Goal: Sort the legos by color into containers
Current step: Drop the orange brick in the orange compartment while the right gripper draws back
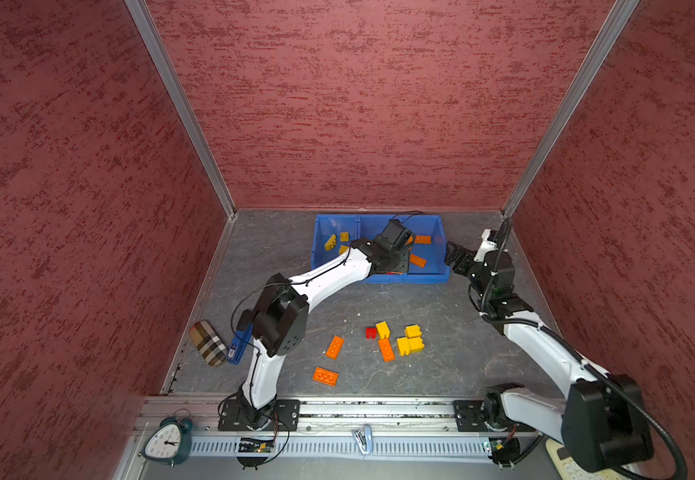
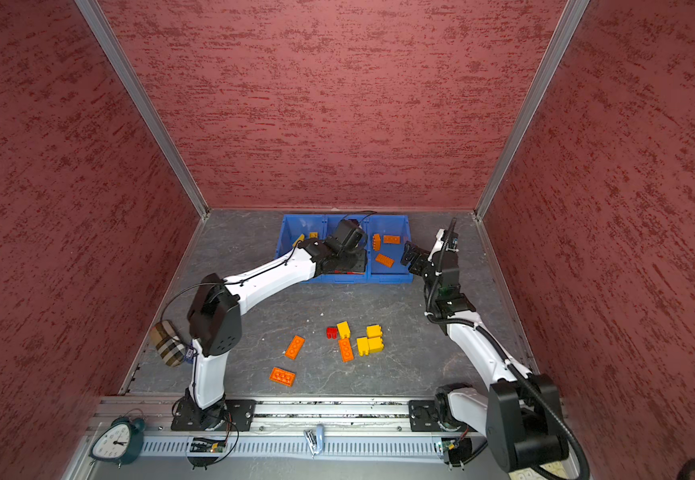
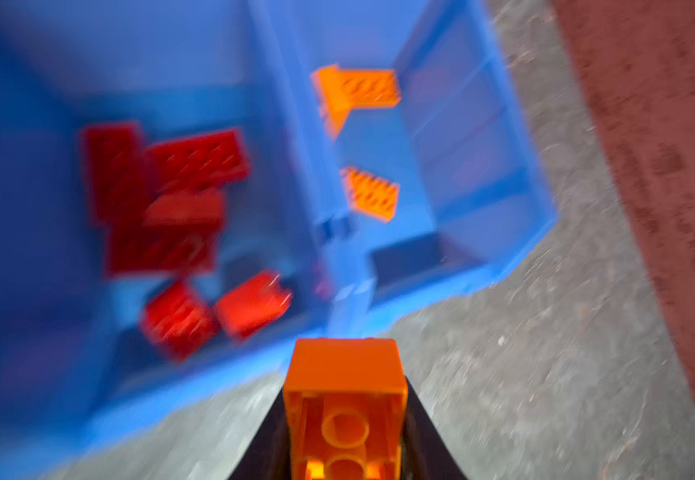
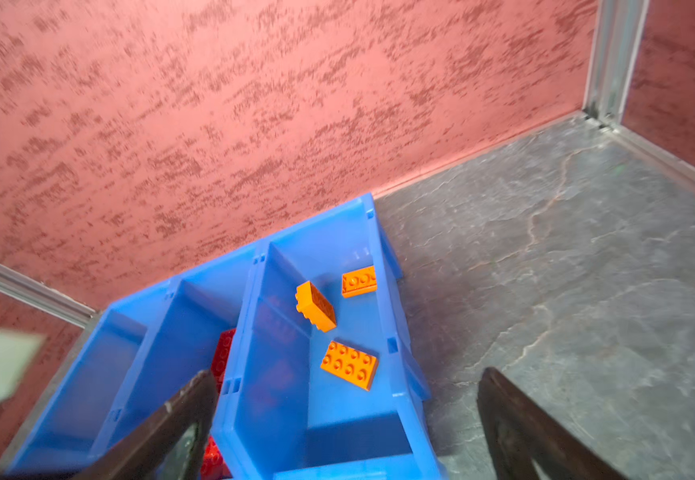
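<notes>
My left gripper (image 3: 344, 386) is shut on an orange brick (image 3: 343, 365), held hollow side toward the camera. It hangs at the front of the blue containers (image 1: 441, 275), near the wall between the middle and right bins. That view is blurred. Yellow legos (image 1: 331, 242) lie in the left bin, red ones (image 3: 171, 199) in the middle bin and orange ones (image 4: 350, 365) in the right bin. My right gripper (image 1: 451, 257) is open and holds nothing, just right of the containers (image 4: 383, 299). Loose legos lie on the table: orange (image 1: 334, 346), yellow (image 1: 412, 340) and one red (image 1: 370, 332).
A plaid pouch (image 1: 208, 343) and a blue object (image 1: 238, 347) lie by the left wall, behind the left arm's elbow. An alarm clock (image 1: 167, 440) stands at the front left, beyond the rail. Red walls close in the table on three sides.
</notes>
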Action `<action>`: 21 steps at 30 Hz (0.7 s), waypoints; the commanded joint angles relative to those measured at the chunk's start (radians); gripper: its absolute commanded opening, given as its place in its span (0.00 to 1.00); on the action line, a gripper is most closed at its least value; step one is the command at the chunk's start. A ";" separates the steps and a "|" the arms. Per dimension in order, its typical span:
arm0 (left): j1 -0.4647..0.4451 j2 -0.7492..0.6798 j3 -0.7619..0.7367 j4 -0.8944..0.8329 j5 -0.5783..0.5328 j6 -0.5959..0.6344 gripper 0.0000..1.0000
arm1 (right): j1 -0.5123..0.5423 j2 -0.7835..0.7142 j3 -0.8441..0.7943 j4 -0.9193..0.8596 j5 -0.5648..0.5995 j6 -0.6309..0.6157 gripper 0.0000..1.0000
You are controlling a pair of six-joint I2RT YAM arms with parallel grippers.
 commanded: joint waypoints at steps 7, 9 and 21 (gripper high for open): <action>0.010 0.273 0.370 0.046 0.122 0.045 0.36 | 0.001 -0.109 -0.022 -0.100 0.109 -0.038 0.99; 0.010 0.313 0.423 0.039 0.150 0.038 0.43 | 0.000 -0.108 -0.019 -0.103 0.109 -0.042 0.99; -0.009 0.113 0.249 -0.035 0.135 0.107 0.94 | 0.002 -0.027 0.038 -0.227 -0.025 -0.042 0.99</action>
